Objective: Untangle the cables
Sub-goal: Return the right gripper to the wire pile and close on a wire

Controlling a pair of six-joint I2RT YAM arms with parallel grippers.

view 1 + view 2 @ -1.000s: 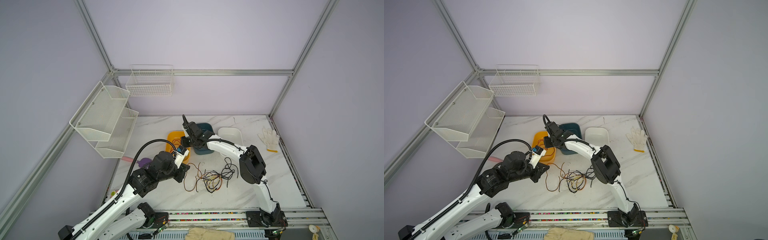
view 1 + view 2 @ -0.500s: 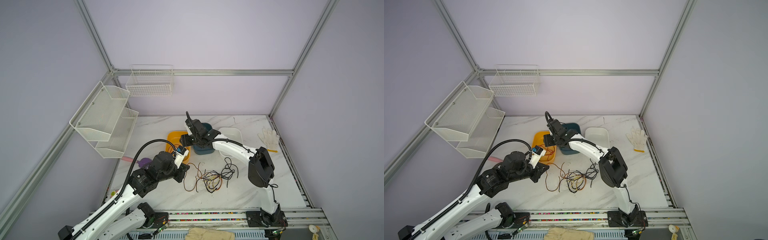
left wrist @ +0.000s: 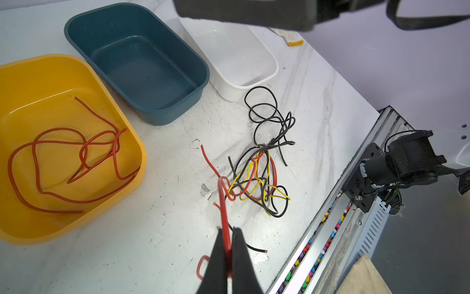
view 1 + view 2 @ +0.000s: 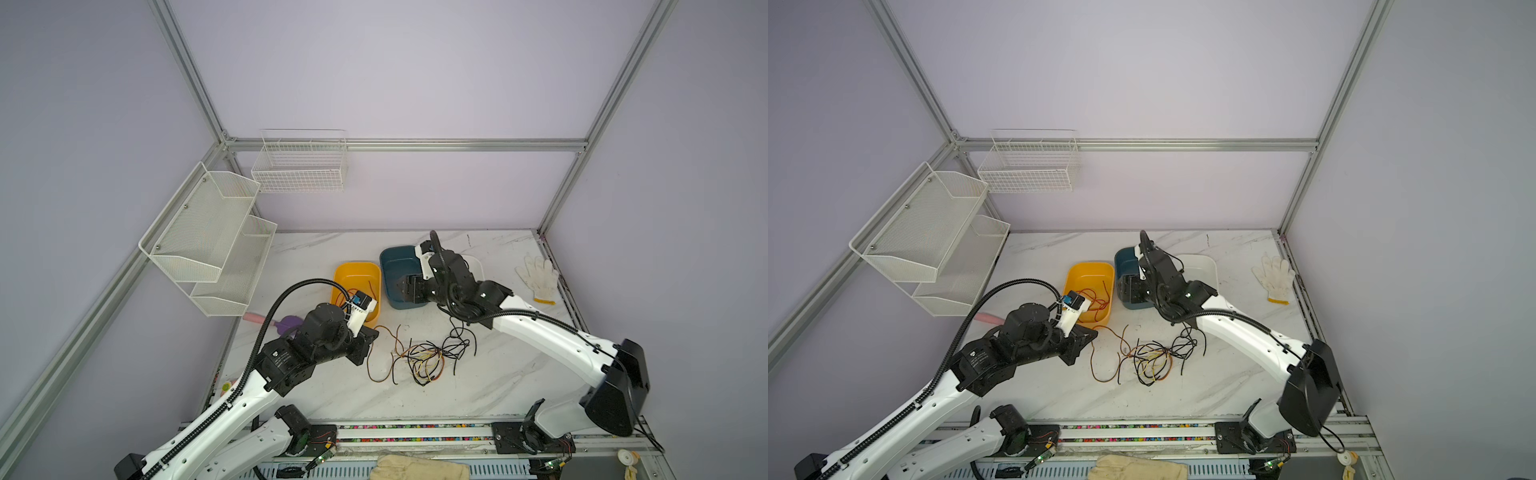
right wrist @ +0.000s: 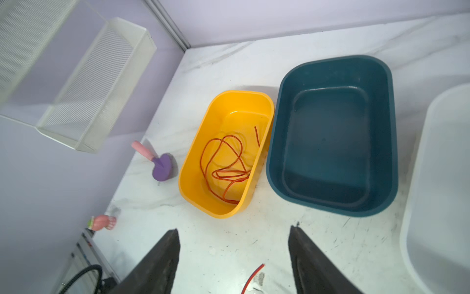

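The left gripper (image 3: pixel 227 230) pinches one red wire (image 3: pixel 222 203), likely to pull it free. The cables (image 3: pixel 259 175) lie tangled just ahead of its fingers. The right gripper (image 5: pixel 234 229) is spread wide and empty, with the yellow tub (image 5: pixel 195 142) ahead.

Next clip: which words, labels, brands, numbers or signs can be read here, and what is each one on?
No text can be read.
Left arm's black housing: small white print, too small to read in both top views.
Yellow bin, teal bin, white bin: no markings visible.
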